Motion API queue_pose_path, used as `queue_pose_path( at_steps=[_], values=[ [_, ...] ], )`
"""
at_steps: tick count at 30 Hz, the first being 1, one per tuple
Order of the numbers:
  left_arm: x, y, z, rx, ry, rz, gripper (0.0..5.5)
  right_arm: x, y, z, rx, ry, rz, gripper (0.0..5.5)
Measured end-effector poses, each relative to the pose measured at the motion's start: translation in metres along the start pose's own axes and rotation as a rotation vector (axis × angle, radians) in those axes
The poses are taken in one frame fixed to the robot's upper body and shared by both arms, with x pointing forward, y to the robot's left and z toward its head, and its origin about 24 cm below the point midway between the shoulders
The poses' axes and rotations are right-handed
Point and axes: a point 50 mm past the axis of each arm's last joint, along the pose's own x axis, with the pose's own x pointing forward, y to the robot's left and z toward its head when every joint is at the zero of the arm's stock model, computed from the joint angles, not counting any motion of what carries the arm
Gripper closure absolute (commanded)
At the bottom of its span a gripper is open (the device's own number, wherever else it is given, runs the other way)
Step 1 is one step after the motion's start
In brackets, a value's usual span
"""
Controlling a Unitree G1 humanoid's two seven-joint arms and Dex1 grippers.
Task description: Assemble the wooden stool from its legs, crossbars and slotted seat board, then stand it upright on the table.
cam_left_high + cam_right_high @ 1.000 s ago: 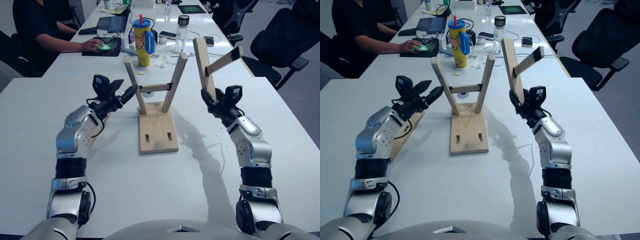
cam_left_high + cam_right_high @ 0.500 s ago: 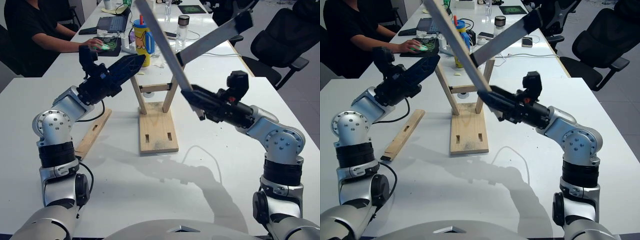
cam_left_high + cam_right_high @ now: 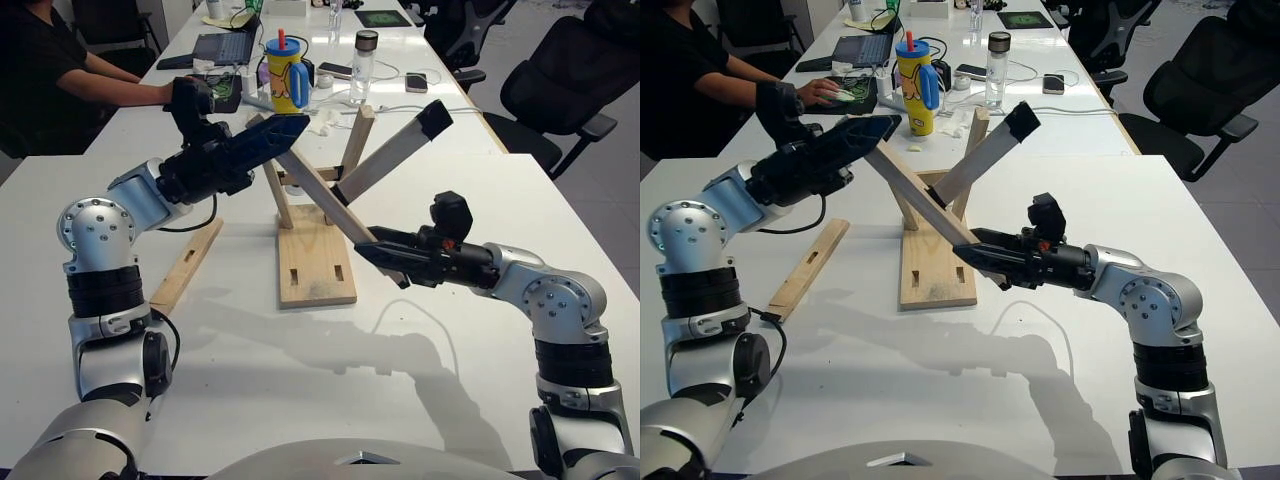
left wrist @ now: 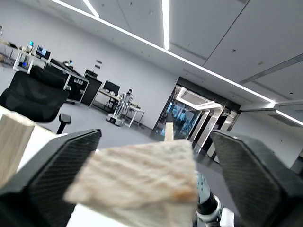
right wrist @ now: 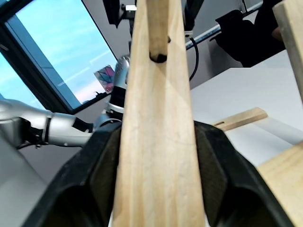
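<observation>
White tabletop [image 3: 300, 370] fills my head cameras' picture: the seat board [image 3: 317, 275] lies flat with two upright legs [image 3: 357, 135] rising from its far end, and a spare leg [image 3: 187, 265] lies flat to its left. My right gripper [image 3: 372, 250] pinches the low end of a slanted leg [image 3: 320, 193] that carries a crossbar [image 3: 392, 150], above the board. My left gripper [image 3: 290, 130] sits at that leg's top end.

Left wrist: my fingers [image 4: 52, 175] stand spread either side of the leg's end grain, office ceiling behind.

Right wrist: my pads [image 5: 97, 179] press the leg's two sides.
</observation>
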Motion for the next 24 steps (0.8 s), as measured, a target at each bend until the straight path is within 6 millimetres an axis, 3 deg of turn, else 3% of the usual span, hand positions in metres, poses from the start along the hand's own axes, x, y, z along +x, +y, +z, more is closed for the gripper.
queue_pose_path(
  at_steps=[10, 16, 17, 20, 24],
  values=[
    [-0.006, -0.005, -0.006, -0.049, 0.131, -0.05, 3.5, 0.0, 0.005, -0.003, 0.01, 0.004, 0.044, 3.45],
    [-0.008, -0.006, -0.007, -0.053, 0.168, -0.057, 3.5, -0.001, 0.003, -0.006, 0.01, 0.019, 0.056, 3.45],
    [-0.009, -0.006, -0.006, -0.049, 0.174, -0.053, 3.5, -0.001, 0.001, -0.006, 0.0, 0.018, 0.051, 3.09],
    [-0.012, -0.006, -0.006, -0.036, 0.189, -0.039, 3.5, -0.002, -0.001, -0.006, -0.01, 0.014, 0.037, 2.78],
    [-0.034, -0.004, 0.001, -0.005, 0.215, 0.037, 3.5, -0.004, -0.006, -0.015, -0.093, 0.089, -0.044, 2.3]
  ],
)
